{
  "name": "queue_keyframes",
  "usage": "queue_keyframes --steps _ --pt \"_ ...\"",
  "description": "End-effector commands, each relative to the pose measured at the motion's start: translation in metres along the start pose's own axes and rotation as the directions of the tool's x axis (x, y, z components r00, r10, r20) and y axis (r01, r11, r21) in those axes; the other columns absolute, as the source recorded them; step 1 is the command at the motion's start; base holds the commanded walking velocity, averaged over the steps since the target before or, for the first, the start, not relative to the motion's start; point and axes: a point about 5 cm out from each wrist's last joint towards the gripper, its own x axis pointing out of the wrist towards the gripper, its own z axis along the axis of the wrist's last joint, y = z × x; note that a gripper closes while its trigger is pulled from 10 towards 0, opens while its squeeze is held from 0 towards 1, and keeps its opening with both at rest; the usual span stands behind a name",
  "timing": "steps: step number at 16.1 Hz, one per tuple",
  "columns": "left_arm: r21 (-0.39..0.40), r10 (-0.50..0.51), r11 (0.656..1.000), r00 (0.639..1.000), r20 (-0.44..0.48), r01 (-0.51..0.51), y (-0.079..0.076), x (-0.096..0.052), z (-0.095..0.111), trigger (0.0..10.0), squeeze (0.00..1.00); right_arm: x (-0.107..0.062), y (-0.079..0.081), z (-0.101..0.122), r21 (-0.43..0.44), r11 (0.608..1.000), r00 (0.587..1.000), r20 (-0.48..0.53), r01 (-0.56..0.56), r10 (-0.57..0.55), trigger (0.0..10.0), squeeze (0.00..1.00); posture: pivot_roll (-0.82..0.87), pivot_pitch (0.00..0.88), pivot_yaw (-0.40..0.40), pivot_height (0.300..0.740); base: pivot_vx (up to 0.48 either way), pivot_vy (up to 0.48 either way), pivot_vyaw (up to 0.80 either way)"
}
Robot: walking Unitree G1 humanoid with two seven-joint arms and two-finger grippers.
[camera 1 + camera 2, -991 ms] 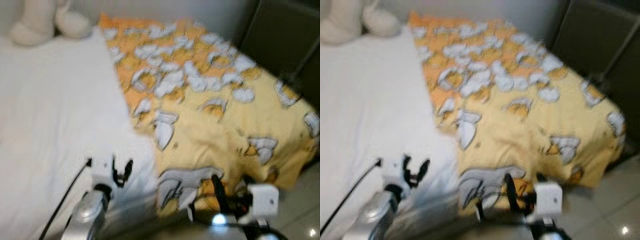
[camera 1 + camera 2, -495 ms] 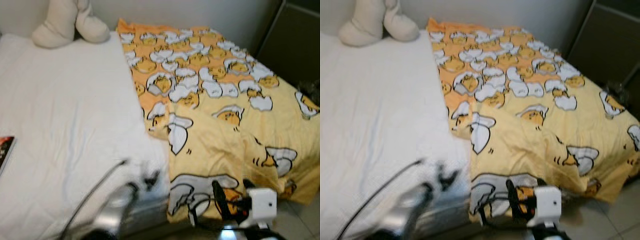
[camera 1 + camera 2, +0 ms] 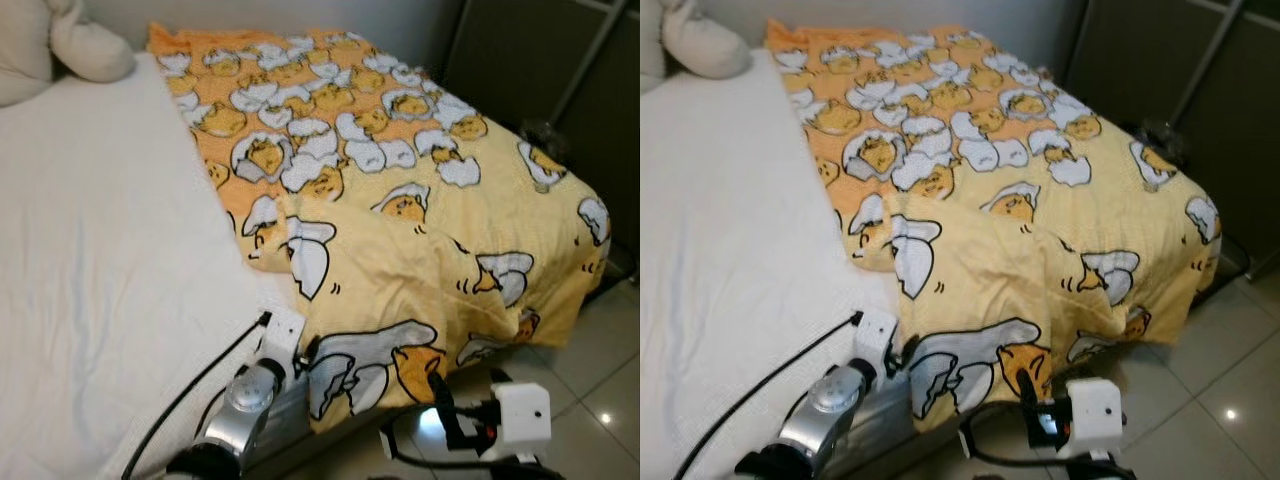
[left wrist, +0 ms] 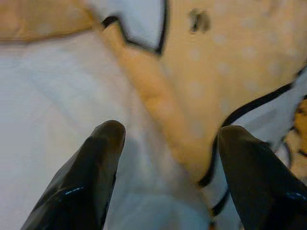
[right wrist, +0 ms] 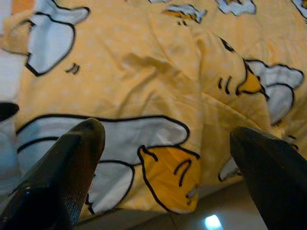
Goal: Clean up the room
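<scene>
A yellow blanket [image 3: 420, 200] printed with cartoon eggs covers the right half of the bed and hangs over its front edge. Its left border is folded back on the white sheet [image 3: 100, 230]. My left gripper [image 3: 303, 350] is at the bed's front edge, right at that border. In the left wrist view the left gripper [image 4: 165, 136] is open, its fingers [image 4: 103, 148] straddling the blanket's hem [image 4: 158, 105]. My right gripper [image 3: 437, 392] hangs low in front of the bed. The right wrist view shows the right gripper [image 5: 168, 136] open, facing the hanging blanket [image 5: 158, 72] with nothing between its fingers.
A cream plush toy [image 3: 60, 50] lies at the head of the bed, far left. Dark cabinet doors [image 3: 540, 60] stand close beyond the bed on the right. Pale tiled floor [image 3: 600, 370] runs along the bed's right front. A black cable [image 3: 190, 395] trails along my left arm.
The whole view has swung to the right. My left arm, blurred half a second ago, is still moving its gripper at the blanket's edge. The right gripper stays low in front.
</scene>
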Motion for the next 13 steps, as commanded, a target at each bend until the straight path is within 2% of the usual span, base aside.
queue_keyframes --steps 1,3,6,7,8,9,12,13 --pt "-0.014 0.043 0.999 0.999 -0.001 -0.043 0.004 0.001 -0.001 10.0 0.0 -0.001 -0.001 0.002 -0.019 1.0 1.0 0.007 -0.004 0.004 10.0 0.0 -0.13 0.031 -0.028 0.74 0.0 0.0 0.0" --pt "-0.023 0.032 0.999 0.999 -0.004 -0.032 0.001 0.003 -0.002 10.0 0.0 0.0 0.0 0.002 -0.023 1.0 1.0 0.006 -0.005 0.005 10.0 0.0 -0.14 0.03 -0.026 0.74 0.0 0.0 0.0" --pt "-0.05 -0.045 0.998 0.998 0.047 0.047 -0.014 0.005 0.003 10.0 0.0 -0.002 0.001 0.0 -0.022 1.0 1.0 0.002 -0.003 0.004 10.0 0.0 -0.14 0.029 -0.022 0.74 0.0 0.0 0.0" --pt "-0.032 -0.137 0.99 0.987 0.083 0.14 -0.028 0.005 0.009 10.0 0.0 -0.003 0.002 0.001 -0.021 1.0 1.0 0.002 -0.005 0.005 10.0 0.0 -0.14 0.03 -0.021 0.74 0.0 0.0 0.0" --pt "0.008 -0.186 0.983 0.98 0.076 0.186 -0.036 0.005 0.007 10.0 0.0 -0.003 0.002 0.001 -0.02 1.0 1.0 0.002 -0.001 0.001 10.0 0.0 -0.14 0.031 -0.021 0.74 0.0 0.0 0.0" --pt "0.02 -0.192 0.981 0.981 0.037 0.191 -0.037 0.004 0.001 10.0 0.0 -0.004 0.001 0.002 -0.011 1.0 1.0 0.003 0.009 -0.009 10.0 0.0 -0.15 0.033 -0.02 0.74 0.0 0.0 0.0" --pt "0.037 -0.151 0.988 0.987 -0.055 0.153 -0.032 0.007 -0.008 10.0 0.0 -0.001 0.001 0.005 -0.003 1.0 1.0 0.012 0.011 -0.011 10.0 0.0 -0.15 0.034 -0.019 0.74 0.0 0.0 0.0" --pt "0.056 -0.164 0.984 0.984 -0.074 0.168 -0.037 0.009 -0.006 10.0 0.0 0.0 0.002 0.004 -0.008 1.0 1.0 0.01 0.002 -0.002 10.0 0.0 -0.14 0.04 -0.023 0.74 0.0 0.0 0.0"
